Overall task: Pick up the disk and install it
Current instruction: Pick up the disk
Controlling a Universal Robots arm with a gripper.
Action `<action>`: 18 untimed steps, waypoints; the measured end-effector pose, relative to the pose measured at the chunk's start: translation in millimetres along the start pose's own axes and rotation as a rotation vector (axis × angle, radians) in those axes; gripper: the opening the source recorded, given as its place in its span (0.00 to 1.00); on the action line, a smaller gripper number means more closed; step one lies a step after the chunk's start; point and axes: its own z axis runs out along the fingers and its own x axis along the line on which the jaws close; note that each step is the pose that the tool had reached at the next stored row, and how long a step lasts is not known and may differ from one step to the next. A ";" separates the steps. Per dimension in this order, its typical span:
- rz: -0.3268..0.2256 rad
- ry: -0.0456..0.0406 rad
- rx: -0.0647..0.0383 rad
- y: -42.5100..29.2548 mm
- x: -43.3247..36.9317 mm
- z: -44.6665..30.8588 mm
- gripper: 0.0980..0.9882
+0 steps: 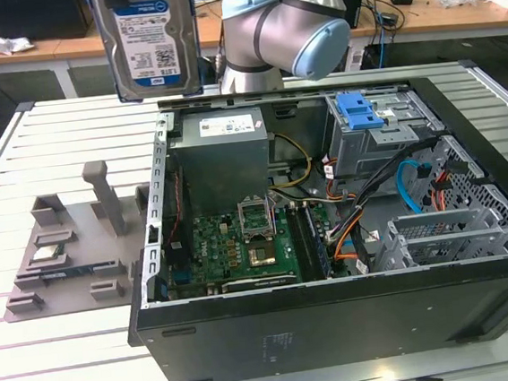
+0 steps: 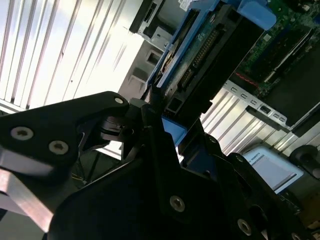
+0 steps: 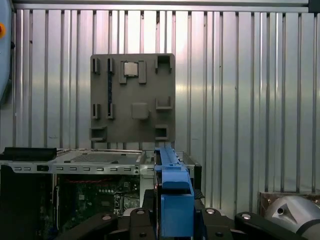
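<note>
While the disk (image 1: 148,39) hangs high in the air, we log the pick-up half of the job as done. In the exterior view it stands upright, label toward the camera, clear of everything below. It is above the edge of the slatted table (image 1: 68,127) farthest from that camera, near the far corner of the open computer case (image 1: 339,326) on the exterior view's left. In the first wrist view the gripper (image 3: 174,220) has its dark fingers (image 3: 137,217) pressed against both sides of the disk's blue bracket, so we judge it pinched firmly. That same view looks down past the disk onto the case rim and the grey fixture plate (image 3: 132,95). The plate lies flat on the table just beside the case. The arm (image 1: 292,25) bends in from behind the case. Inside the case we note the grey power supply (image 1: 223,153) against the far wall, with the motherboard (image 1: 232,247) nearer the camera. The blue-topped drive cage (image 1: 383,133) is at the far corner on the exterior view's right. The disk is well apart from that cage and touches no part of the case. By our reading the installing half is not yet done. The disk is lifted and held, nothing more.
</note>
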 end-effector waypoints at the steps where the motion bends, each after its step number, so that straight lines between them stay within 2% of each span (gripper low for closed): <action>1: 0.000 0.0000 -0.001 -4.7 0.1 -0.1 0.30; 2: 0.000 -0.0001 -0.002 -13.6 0.2 -0.2 0.30; 6: 0.000 0.0000 -0.004 -33.0 0.4 -0.5 0.30; 8: 0.000 -0.0001 -0.007 -49.2 0.5 -0.7 0.30; 11: 0.000 -0.0001 -0.009 -67.1 0.7 -1.0 0.30; 14: 0.000 -0.0001 -0.011 -79.6 0.8 -1.2 0.30; 16: 0.000 -0.0001 -0.012 -91.4 0.9 -1.4 0.30; 18: 0.000 -0.0001 -0.013 -100.1 1.0 -1.5 0.30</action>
